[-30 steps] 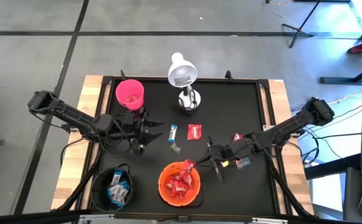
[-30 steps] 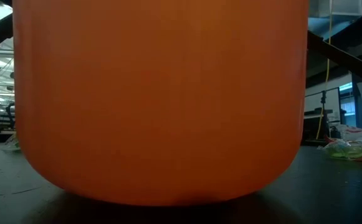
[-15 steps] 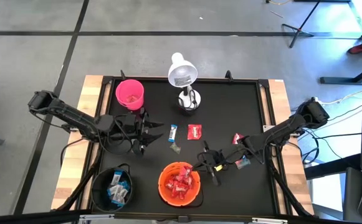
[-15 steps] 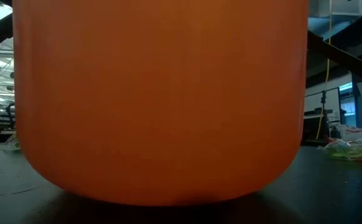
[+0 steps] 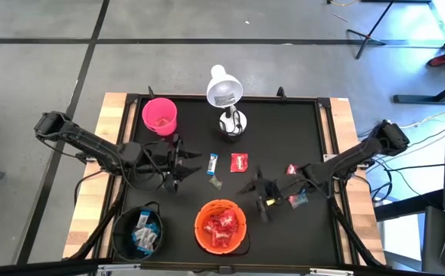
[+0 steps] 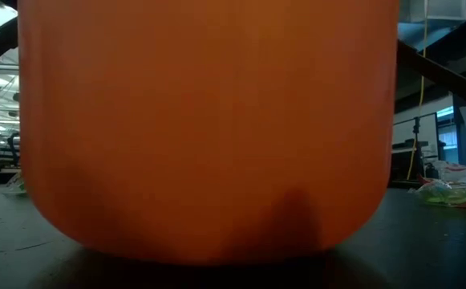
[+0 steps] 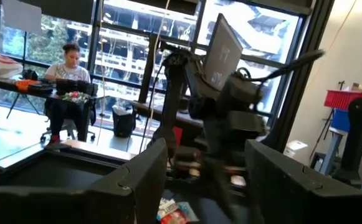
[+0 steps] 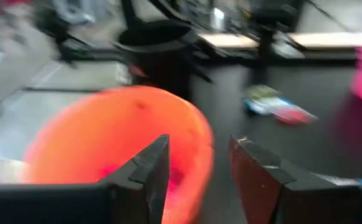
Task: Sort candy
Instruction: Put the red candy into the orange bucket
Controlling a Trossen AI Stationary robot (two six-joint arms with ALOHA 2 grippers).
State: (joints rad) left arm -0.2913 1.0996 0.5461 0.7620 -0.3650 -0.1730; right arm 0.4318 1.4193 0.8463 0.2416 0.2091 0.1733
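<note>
The candy lies in several places. Red pieces fill the orange bowl (image 5: 220,226) at the table's near edge, and blue-and-white ones sit in the black bowl (image 5: 139,232). Loose on the black mat are a blue-and-white piece (image 5: 214,162), a red piece (image 5: 240,162), a small silvery one (image 5: 216,182) and a red one (image 5: 292,169). My right gripper (image 5: 251,198) hovers open just right of the orange bowl (image 8: 118,143), nothing between its fingers (image 8: 149,168). My left gripper (image 5: 185,169) waits open, raised, left of the loose pieces.
A pink cup (image 5: 159,115) and a white desk lamp (image 5: 224,96) stand at the far side of the mat. Another wrapped piece (image 5: 297,201) lies under my right arm. The orange bowl (image 6: 208,128) fills the low view. A person sits in the room beyond (image 7: 65,68).
My right gripper held a red candy over the orange bowl's right rim. It has opened and let the candy go, and the candy is gone from its tips. The gripper has moved a little toward the table's far side.
</note>
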